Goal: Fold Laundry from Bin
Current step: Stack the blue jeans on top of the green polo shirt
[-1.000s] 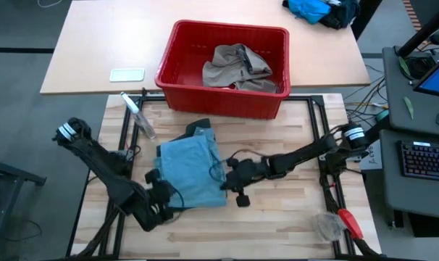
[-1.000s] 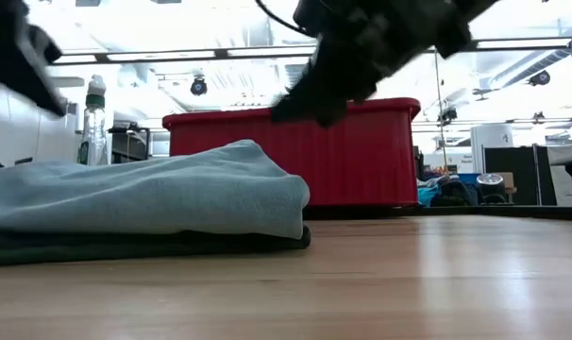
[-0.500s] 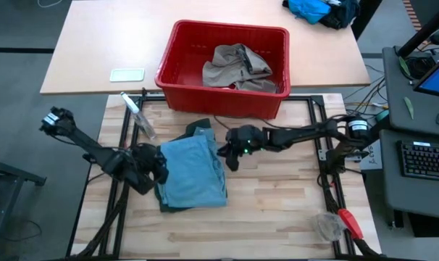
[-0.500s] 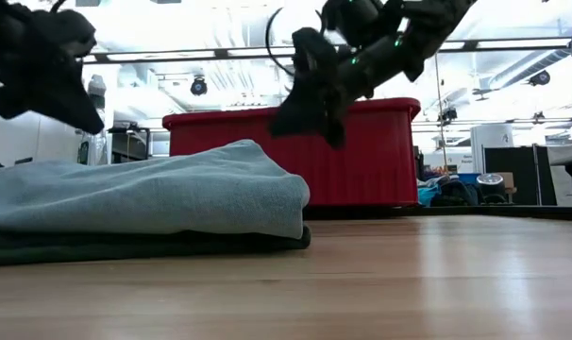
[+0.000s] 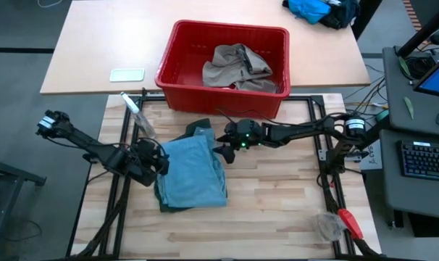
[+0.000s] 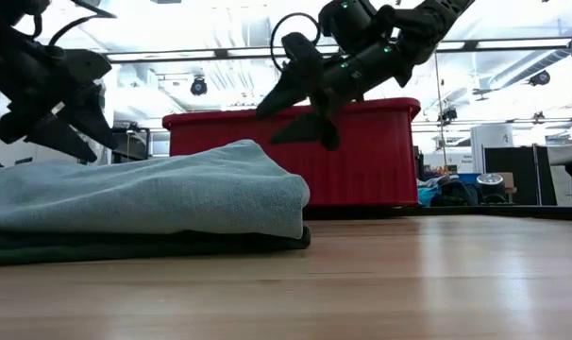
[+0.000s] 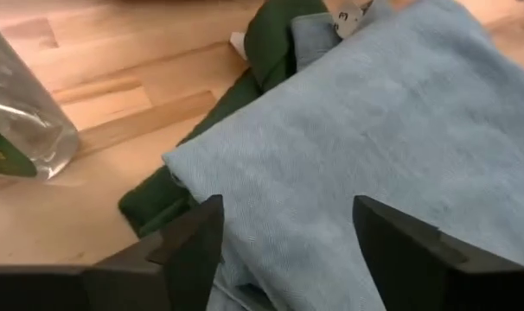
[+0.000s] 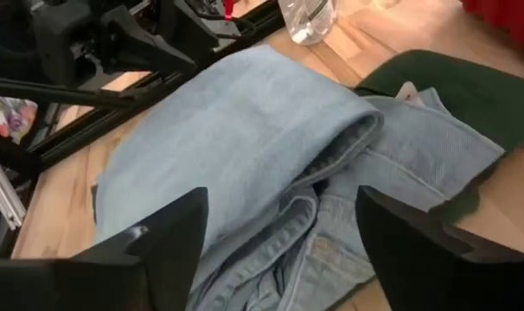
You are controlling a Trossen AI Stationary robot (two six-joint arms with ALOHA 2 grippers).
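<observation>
Denim, pale blue and folded into a thick rectangular pad, makes up the long light blue trousers point(image 5: 193, 172) lying on the wooden slatted desk point(image 5: 277, 210), stacked over the dark green shorts point(image 5: 198, 129) whose edge pokes out on the side toward the bright red rectangular plastic bin point(image 5: 223, 69). Inside that bin sits a crumpled khaki-taupe garment point(image 5: 237, 67), not yet folded.

Both arms hover at the pad's flanks. The left tool point(image 5: 151, 161) hangs just beside the left edge of the trousers, fingers spread with nothing between them, and its wrist view shows only cloth under the gap. The right tool point(image 5: 227, 148) sits just above the right upper corner of the pad, likewise wide apart and empty; in the low view it point(image 6: 300, 90) is clear of the fabric.

My reading is that the trousers' fold still needs adjusting and the step in hand is letting go and taking a new grip. To do it well, each tool should lift straight up before travelling sideways, so no fingertip drags the top layer and undoes the crease. Once the fold is done, one arm can go over the bin's rim, descending steeply to miss the sloping wall, and take the khaki piece near its highest bunch. A clear plastic bottle point(image 5: 138, 117) lies near the left arm's path and could be knocked.
</observation>
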